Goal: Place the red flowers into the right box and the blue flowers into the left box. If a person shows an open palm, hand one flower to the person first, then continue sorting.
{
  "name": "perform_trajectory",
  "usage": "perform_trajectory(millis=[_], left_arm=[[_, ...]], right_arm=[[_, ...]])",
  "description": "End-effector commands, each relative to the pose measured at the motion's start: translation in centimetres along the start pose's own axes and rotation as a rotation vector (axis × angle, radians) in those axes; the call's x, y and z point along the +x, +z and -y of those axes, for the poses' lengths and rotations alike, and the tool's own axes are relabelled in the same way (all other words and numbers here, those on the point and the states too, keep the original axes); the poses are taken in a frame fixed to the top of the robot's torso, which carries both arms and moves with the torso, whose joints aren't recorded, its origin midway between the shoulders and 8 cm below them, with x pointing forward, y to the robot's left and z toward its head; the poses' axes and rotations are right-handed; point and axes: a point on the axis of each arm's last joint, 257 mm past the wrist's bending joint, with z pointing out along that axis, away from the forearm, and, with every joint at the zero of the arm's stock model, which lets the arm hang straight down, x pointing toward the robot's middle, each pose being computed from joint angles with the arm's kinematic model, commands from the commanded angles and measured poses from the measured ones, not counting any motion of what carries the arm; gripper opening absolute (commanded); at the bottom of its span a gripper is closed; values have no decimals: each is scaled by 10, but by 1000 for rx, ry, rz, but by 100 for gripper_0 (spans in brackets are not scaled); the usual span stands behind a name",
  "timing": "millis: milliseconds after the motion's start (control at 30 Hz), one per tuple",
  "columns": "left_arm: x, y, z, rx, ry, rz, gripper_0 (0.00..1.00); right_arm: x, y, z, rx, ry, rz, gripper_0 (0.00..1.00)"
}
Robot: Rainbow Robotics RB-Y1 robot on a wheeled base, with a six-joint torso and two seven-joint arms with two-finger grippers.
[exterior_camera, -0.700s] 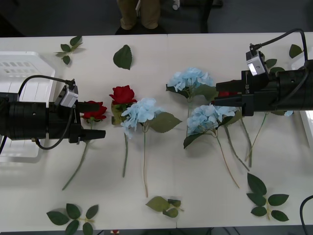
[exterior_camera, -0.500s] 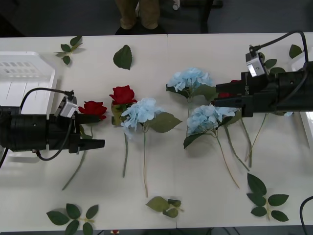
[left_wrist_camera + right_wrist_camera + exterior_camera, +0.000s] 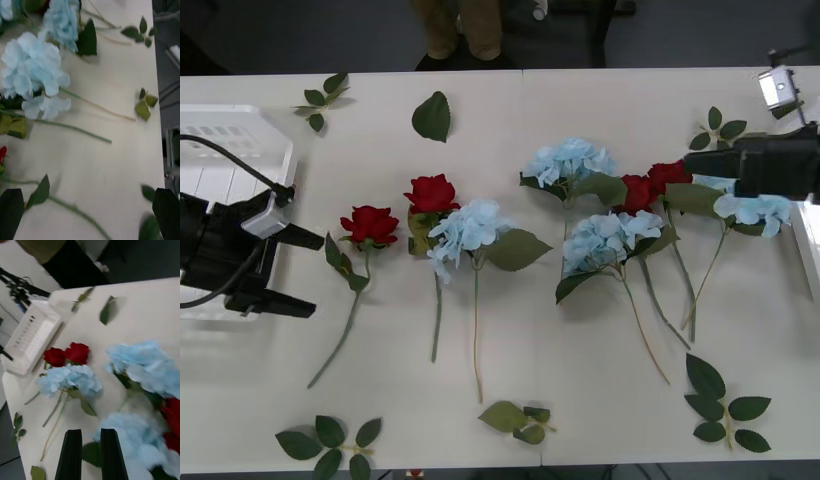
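You will find no word, label, brand, number or sign that can be read in any of these views, neither on the desk (image 3: 580,400), nor on the left box (image 3: 240,125), nor on the small camera housings on the two arms.

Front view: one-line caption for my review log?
Red flowers and blue flowers lie unsorted between the open left gripper and right gripper.

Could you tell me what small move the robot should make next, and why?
Probably ease the right gripper back to the right, away from the pair of red roses just ahead of it. They lie loose on the table, and the white bin's rim is on that same side. The left gripper sits open by the slotted tray.
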Motion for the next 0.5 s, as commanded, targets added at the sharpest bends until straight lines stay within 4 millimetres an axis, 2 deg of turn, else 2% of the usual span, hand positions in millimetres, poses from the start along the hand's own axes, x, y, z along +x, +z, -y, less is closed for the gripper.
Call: perform_trajectory(millis=[33,167,200,233,267,333,367,433,500], left_arm=[[3,-26,-7,-124,-431,-223,100],[16,-19,-13,-245,-662,-305,100],[22,-10,-17,-295,-737,-329,100],[22,-10,-17,-295,-737,-329,100],[28,1,-22,-340,-788,-356,100],[32,10,-26,-373,-823,-374,100],[34,21,-28,-399,-844,-396,100],[39,37,-30,-433,-879,-430,100],[40,47,-34,-466,-897,-447,100]], right_arm=[[-2,-75,63,279,-36,-134,22],[45,-100,105,405,40,-217,32],[69,-107,122,451,71,-233,32],[69,-107,122,451,71,-233,32],[99,-116,142,511,86,-254,36],[118,-118,154,548,63,-273,36],[139,-122,165,588,45,-294,36],[165,-128,175,630,23,-326,37],[179,-129,180,649,23,-338,37]])
